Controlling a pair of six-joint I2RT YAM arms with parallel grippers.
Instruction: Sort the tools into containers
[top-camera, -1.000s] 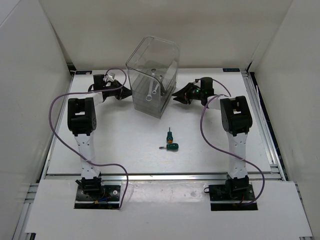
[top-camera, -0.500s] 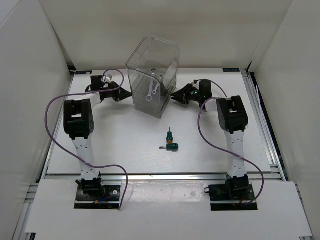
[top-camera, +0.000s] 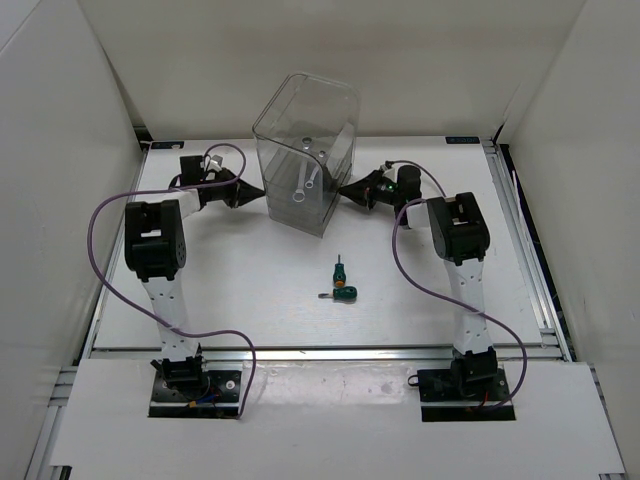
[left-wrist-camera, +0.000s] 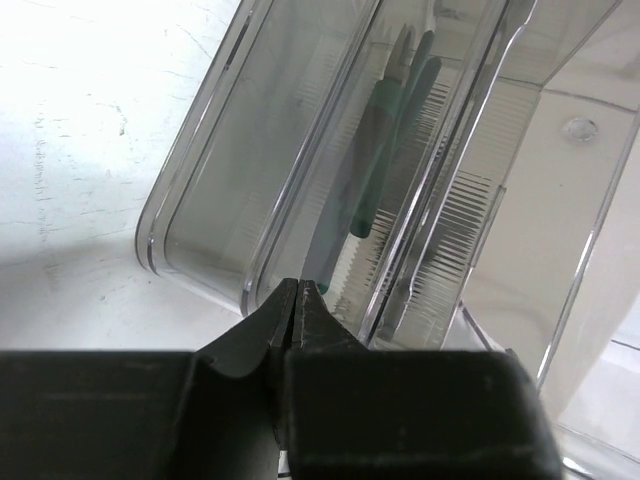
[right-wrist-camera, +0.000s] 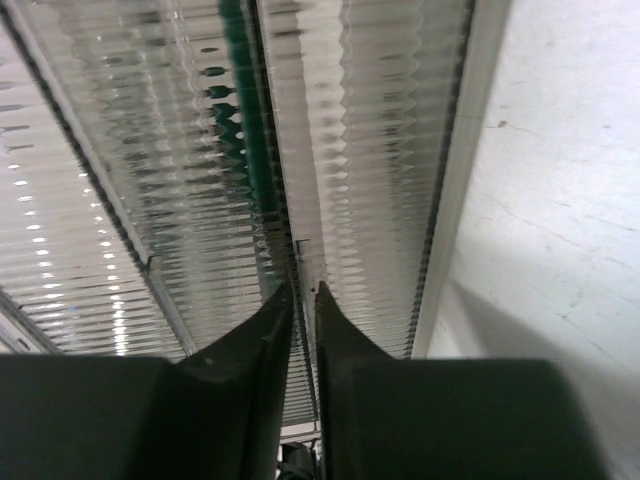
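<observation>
Overhead: organiser (top-camera: 305, 120) upright toward 12 o'clock on table (top-camera: 230, 290). Through its near wall, two silver wrenches (top-camera: 306, 182) inside.

At organiser's 9 o'clock: left gripper (top-camera: 258, 190), tip against the side wall. Wrist view: left gripper (left-wrist-camera: 298, 295) with fingers pressed together, no gap, nothing between them, tips at the lower rim of the organiser (left-wrist-camera: 300, 150). Behind the smoky wall, green-handled pliers (left-wrist-camera: 385, 160) lying in a drawer.

At organiser's 3 o'clock: right gripper (top-camera: 345, 190), tip at the opposite wall. Wrist view: right gripper (right-wrist-camera: 303, 300) narrowed to a thin slit, with a thin clear edge of the organiser (right-wrist-camera: 380, 150) running into it. Pinched or merely straddled: cannot tell.

At organiser's 6 o'clock, well apart, on bare table: two screwdrivers, one (top-camera: 339, 269) just beyond the other (top-camera: 343, 293), far from both grippers.
</observation>
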